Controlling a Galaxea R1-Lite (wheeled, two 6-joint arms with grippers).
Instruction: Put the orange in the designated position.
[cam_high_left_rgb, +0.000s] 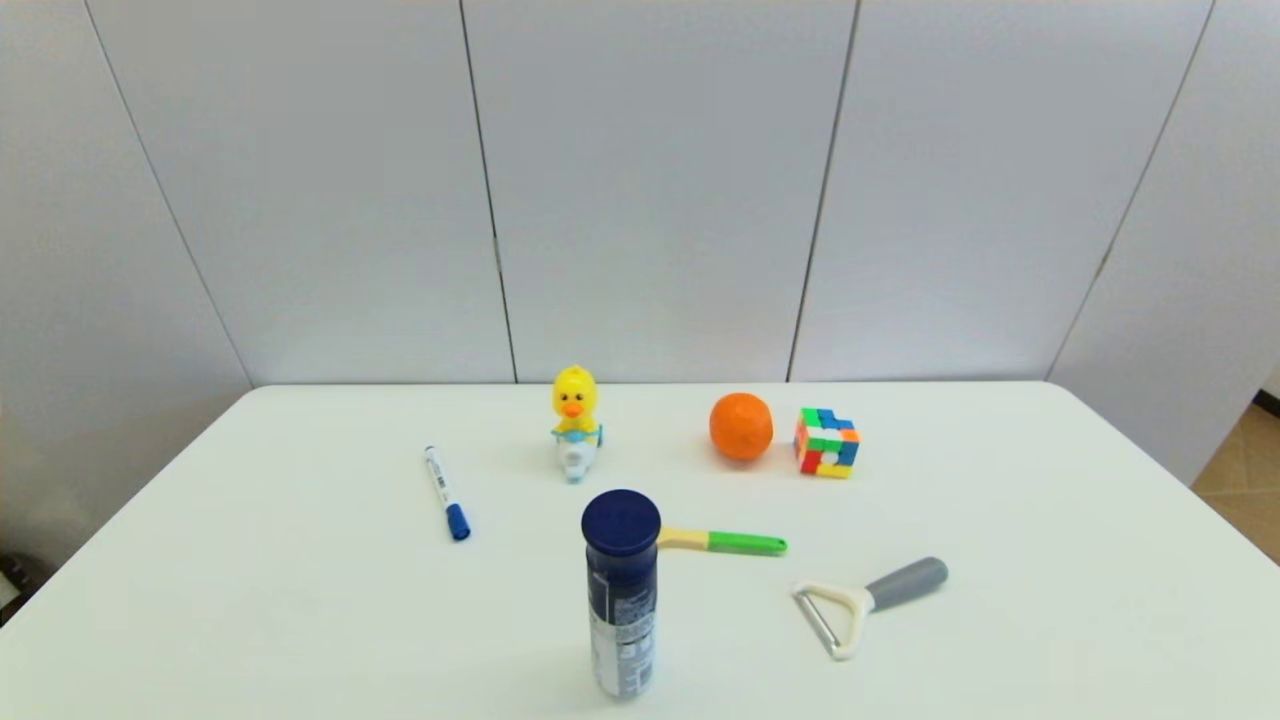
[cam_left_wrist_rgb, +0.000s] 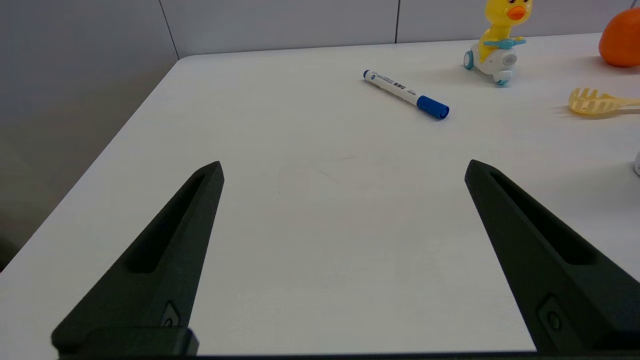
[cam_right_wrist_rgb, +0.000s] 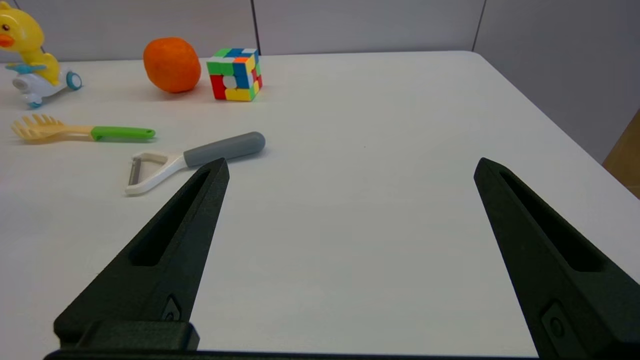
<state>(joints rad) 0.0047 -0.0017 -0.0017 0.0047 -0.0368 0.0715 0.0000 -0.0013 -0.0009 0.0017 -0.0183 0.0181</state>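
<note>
We have the orange (cam_high_left_rgb: 741, 426) sitting on the white worktop (cam_high_left_rgb: 300, 620) toward the far edge, at about one o'clock from the centre, with the multicoloured puzzle cube (cam_high_left_rgb: 827, 442) just beside it at its three o'clock, not touching. At its nine o'clock, well apart, stands the yellow toy duck (cam_high_left_rgb: 575, 420) on its little white scooter. Nearer us, a dark blue capped bottle (cam_high_left_rgb: 621, 595) stands upright; its label print is too small to read. Behind it lies a green-handled pasta fork (cam_high_left_rgb: 722, 541), and at its three o'clock a grey-handled peeler (cam_high_left_rgb: 868, 602). A blue-capped marker (cam_high_left_rgb: 446, 492) lies at ten o'clock, its writing illegible. Our left claw (cam_left_wrist_rgb: 342, 170) hangs over bare worktop, fingers wide apart, gripping nothing. Our right claw (cam_right_wrist_rgb: 350, 167) is likewise spread and empty, near the peeler.
</note>
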